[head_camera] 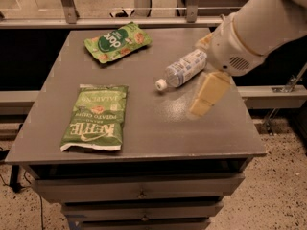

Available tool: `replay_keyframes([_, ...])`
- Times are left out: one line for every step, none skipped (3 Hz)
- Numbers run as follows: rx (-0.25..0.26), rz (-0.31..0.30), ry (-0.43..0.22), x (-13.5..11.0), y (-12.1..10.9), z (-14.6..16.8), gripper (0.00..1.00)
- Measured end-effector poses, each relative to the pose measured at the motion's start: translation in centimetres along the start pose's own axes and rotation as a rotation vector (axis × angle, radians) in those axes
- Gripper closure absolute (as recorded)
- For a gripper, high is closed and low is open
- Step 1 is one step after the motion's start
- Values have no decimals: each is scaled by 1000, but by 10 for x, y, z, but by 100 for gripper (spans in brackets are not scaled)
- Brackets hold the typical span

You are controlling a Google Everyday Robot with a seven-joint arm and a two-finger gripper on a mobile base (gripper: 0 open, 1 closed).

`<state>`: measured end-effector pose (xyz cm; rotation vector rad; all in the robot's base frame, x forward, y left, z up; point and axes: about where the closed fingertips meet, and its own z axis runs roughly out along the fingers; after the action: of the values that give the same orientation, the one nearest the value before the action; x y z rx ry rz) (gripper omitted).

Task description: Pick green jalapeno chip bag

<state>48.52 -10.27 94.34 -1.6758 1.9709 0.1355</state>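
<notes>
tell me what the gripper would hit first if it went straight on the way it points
Probably bare tabletop: the gripper hangs just beside the water bottle, pointing down at open surface. The green jalapeno chip bag lies well off that line. Its height is unclear.

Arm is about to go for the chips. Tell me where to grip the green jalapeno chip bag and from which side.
Probably the right long edge of the green jalapeno chip bag, coming down from above on its right. It lies flat on the table, so only an edge can be pinched. That edge faces the gripper, which hangs over the table's right part with the water bottle between them.
</notes>
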Motion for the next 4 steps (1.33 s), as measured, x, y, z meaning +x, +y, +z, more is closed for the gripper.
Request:
replay_keyframes([-28, -4, -151, -53, -1, 46, 0])
replay_keyframes([-70, 2, -244, -98, -1, 92, 0])
replay_keyframes([-154, 44, -268, -117, 7, 145, 0])
replay_keyframes([-229, 92, -285, -130, 18, 185, 0])
